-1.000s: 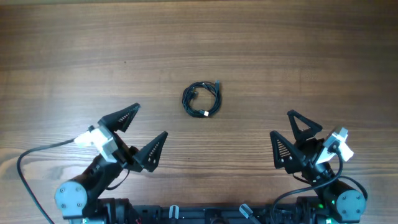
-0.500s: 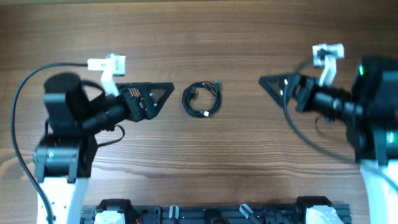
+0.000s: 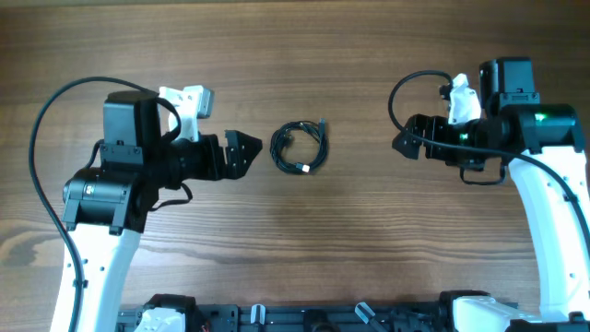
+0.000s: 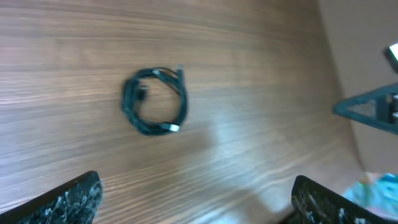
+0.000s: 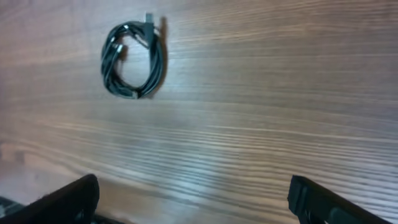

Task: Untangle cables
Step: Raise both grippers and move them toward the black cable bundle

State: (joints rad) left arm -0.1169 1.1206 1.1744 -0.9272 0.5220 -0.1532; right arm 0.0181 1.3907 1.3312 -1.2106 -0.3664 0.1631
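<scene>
overhead, coiled cables (image 3: 300, 148) between left gripper (image 3: 247, 149) and right gripper (image 3: 404, 144), both agape

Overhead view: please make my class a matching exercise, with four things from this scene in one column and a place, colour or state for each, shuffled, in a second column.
Column one
1. cables
2. left hand
3. right hand
4. table

Column two
A. brown, with wood grain
B. open, the farther of the two from the cables
C. black, wound in a small ring, touched by nothing
D. open, close beside the cables

Pairs: 1-C, 2-D, 3-B, 4-A
</scene>
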